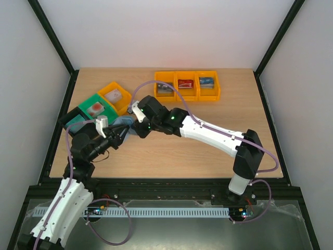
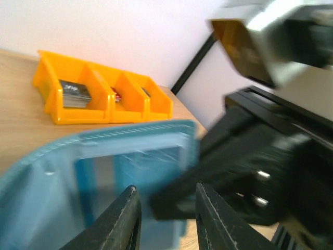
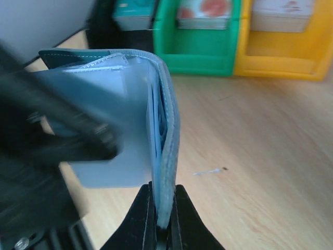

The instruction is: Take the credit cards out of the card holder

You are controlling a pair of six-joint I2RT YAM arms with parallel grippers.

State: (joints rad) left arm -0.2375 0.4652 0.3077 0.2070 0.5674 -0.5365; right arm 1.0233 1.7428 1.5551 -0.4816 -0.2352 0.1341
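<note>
Right end effector [image 3: 162, 221] is clamped on the card holder's [image 3: 112, 120] lower edge, holding it open and upright off the worktop [image 3: 260, 156]. Left end effector [image 2: 166, 221]: jaws apart at the pocket, no card visibly gripped. Credit cards [image 3: 158, 130] are tucked inside. Pinch one exposed card edge only and pull along the slot while the right side holds firm.

Wooden table [image 1: 208, 156] carries two bin groups, well apart: a joined row of three orange bins [image 1: 188, 98] at its far edge toward 12 o'clock, and toward 10 o'clock a diagonal row, set side by side, of one yellow-orange bin [image 1: 125, 106], one green bin [image 1: 87, 102] and one black bin [image 1: 67, 119], the last nearest the left edge.
</note>
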